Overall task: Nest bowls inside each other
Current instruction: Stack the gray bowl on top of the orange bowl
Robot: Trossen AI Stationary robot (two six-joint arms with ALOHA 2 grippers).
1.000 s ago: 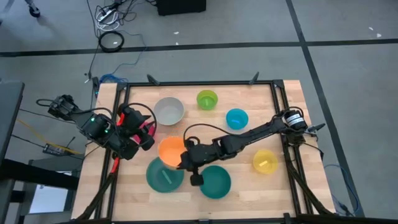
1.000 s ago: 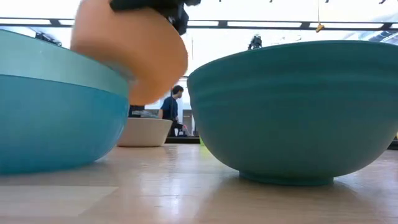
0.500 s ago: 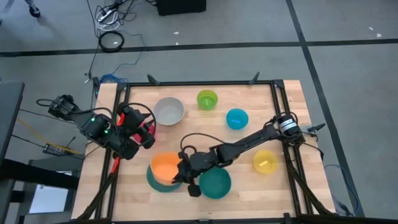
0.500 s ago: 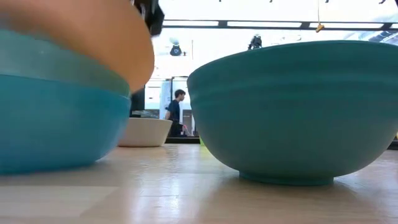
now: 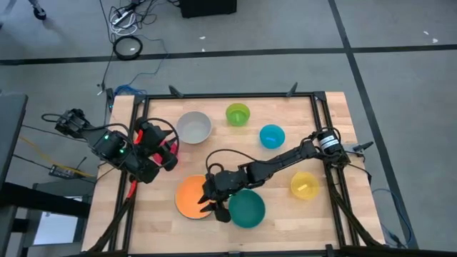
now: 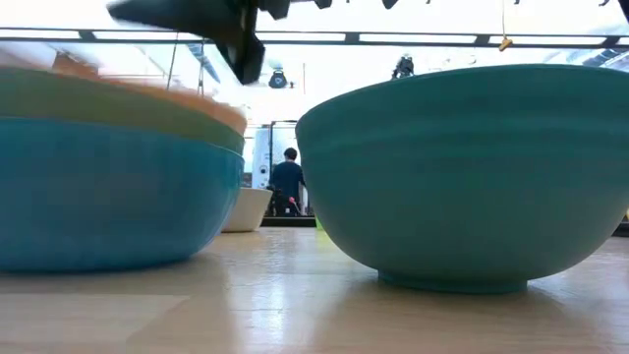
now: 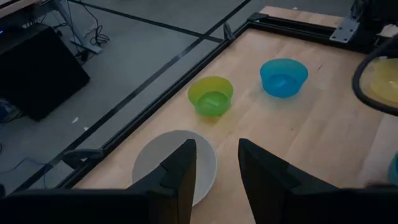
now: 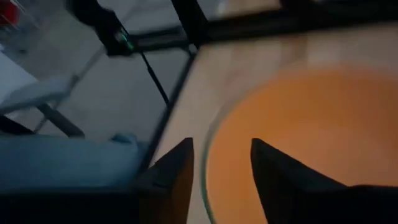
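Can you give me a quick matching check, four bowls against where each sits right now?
Things:
1. orange bowl
2. grey bowl
3. yellow bowl
4. teal bowl

Places:
A. far side of the table, beside the lime green bowl
B. near edge, just right of the orange bowl
C. nested in a larger bowl, under the right gripper
D. right side, near the right arm's base

Pairs: 1-C, 2-A, 3-D, 4-B

Even overhead light, soft shadows on wooden counter. Low view: backlit, bright room glare behind. Right wrist view heavily motion-blurred; orange plastic bowl smeared.
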